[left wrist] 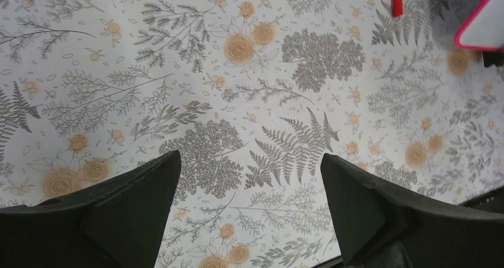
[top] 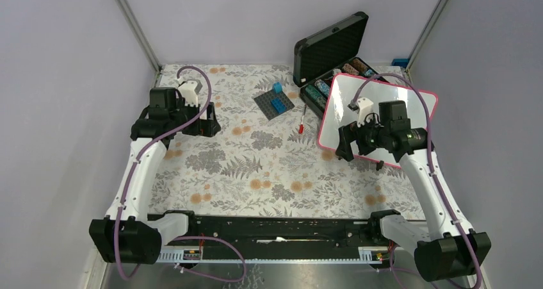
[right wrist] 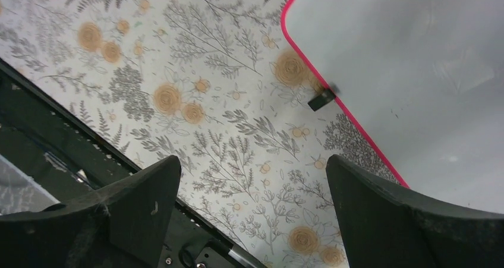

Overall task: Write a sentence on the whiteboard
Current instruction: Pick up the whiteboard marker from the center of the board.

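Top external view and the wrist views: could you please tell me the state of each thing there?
whiteboard: blank, no writing visible.
marker: lying on the table, unheld.
black case: open, lid up.
left gripper: open, empty.
right gripper: open, empty, above the whiteboard's edge.

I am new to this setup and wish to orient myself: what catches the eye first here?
The pink-rimmed whiteboard at the right stands out, with no writing visible and the right end effector open at its edge. Behind it stands an open black case; a red marker lies on the floral tablecloth near the middle.
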Controlling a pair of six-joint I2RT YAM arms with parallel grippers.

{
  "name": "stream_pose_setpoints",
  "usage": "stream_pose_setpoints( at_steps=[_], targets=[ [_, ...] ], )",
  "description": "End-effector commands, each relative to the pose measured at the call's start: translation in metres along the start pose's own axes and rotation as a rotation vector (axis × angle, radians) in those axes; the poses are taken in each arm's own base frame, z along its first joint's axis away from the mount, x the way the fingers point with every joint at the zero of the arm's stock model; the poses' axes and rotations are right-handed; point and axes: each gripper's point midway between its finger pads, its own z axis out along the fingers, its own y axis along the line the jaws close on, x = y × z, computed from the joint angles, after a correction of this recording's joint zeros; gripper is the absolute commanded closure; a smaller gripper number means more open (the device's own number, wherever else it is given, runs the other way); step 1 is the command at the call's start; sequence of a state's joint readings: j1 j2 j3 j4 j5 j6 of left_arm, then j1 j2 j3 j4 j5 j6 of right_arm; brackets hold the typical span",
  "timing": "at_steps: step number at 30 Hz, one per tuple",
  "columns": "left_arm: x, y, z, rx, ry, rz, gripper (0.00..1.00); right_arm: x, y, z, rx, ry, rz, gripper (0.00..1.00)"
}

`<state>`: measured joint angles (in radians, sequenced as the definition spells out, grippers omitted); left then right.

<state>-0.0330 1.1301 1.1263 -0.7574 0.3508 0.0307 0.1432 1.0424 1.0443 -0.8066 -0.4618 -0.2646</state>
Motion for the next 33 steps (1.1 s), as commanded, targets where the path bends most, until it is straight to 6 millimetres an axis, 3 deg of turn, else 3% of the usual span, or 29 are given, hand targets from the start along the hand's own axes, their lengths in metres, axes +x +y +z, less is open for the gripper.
stream_pose_setpoints(
  at_steps=[1, 4, 10, 14, 17, 26, 33],
  targets=[
    [-0.024, 0.012, -0.003, -0.099, -0.117, -0.043, 0.01, 0.010, -0.022, 0.015, 0.113, 0.013, 0.005, 0.01],
    [-0.026, 0.014, -0.004, -0.117, -0.130, -0.075, 0.01, 0.018, -0.033, 0.029, 0.177, -0.005, 0.079, 0.02],
    [-0.033, 0.025, -0.005, -0.183, -0.159, -0.122, 0.01, 0.013, -0.038, 0.042, 0.234, -0.109, 0.213, 0.31],
    [-0.036, 0.024, -0.006, -0.183, -0.168, -0.141, 0.01, 0.025, -0.039, 0.060, 0.290, -0.031, 0.275, 0.38],
    [-0.038, 0.026, -0.007, -0.198, -0.177, -0.153, 0.01, 0.033, -0.036, 0.072, 0.308, 0.008, 0.293, 0.36],
    [-0.043, 0.028, -0.010, -0.212, -0.207, -0.178, 0.01, 0.050, -0.056, 0.088, 0.427, 0.010, 0.377, 0.37],
    [-0.044, 0.029, -0.003, -0.209, -0.195, -0.174, 0.01, 0.064, -0.061, 0.101, 0.452, 0.044, 0.423, 0.45]
  ],
)
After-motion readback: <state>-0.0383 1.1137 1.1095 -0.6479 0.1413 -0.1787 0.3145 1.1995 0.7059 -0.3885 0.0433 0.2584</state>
